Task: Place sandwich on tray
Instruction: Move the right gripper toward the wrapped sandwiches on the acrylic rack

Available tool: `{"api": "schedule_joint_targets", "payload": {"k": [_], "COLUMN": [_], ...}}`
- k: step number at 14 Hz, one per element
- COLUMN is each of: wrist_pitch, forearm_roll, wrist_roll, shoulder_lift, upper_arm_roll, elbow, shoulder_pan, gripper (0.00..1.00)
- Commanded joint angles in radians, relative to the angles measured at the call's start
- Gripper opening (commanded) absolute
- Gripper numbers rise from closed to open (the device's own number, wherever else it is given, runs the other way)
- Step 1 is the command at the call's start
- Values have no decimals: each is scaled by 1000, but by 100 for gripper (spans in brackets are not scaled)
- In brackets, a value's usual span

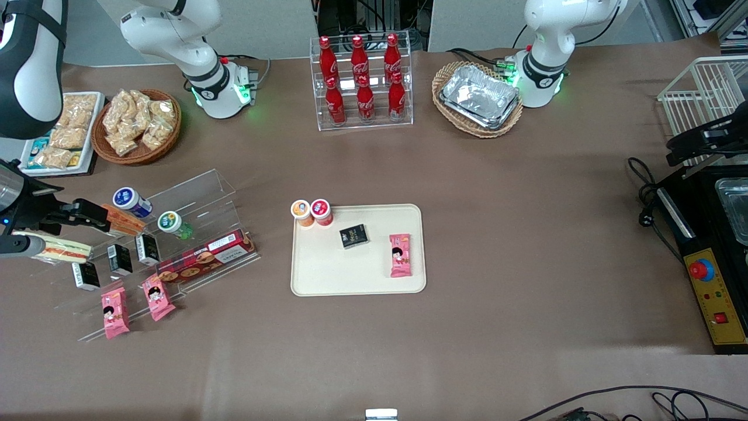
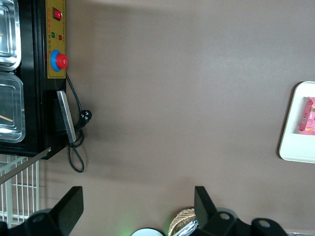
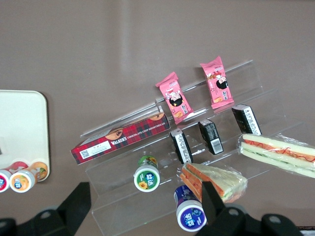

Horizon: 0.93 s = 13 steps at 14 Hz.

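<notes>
Tool (image 3: pixel 145 206) hangs with fingers spread wide, empty, above the acrylic display shelf (image 3: pixel 197 142), pointing down. Sandwich (image 3: pixel 278 155) lies on the shelf, at 2 o'clock from the tool. Tray (image 1: pixel 357 275) sits mid-table, well apart.

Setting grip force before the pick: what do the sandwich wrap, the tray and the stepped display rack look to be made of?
Sandwich: soft white bread in thin clear film, judging by the glossy crinkles. Tray: probably matte cream plastic, with a moulded rim and rounded corners. Rack: likely clear acrylic, with the table showing through and bright edges. The gripper hovers above the rack, jaws open.
</notes>
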Motion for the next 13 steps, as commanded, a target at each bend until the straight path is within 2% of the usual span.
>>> {"api": "schedule_joint_targets", "payload": {"k": [1,13], "wrist_pitch": [4,5], "forearm_roll": [12,9], "wrist_roll": [12,12], "shoulder_lift": [1,10], "upper_arm_roll": [-4,-6], "elbow": [11,11], "shoulder_pan": [6,3], "gripper": [100,100]}}
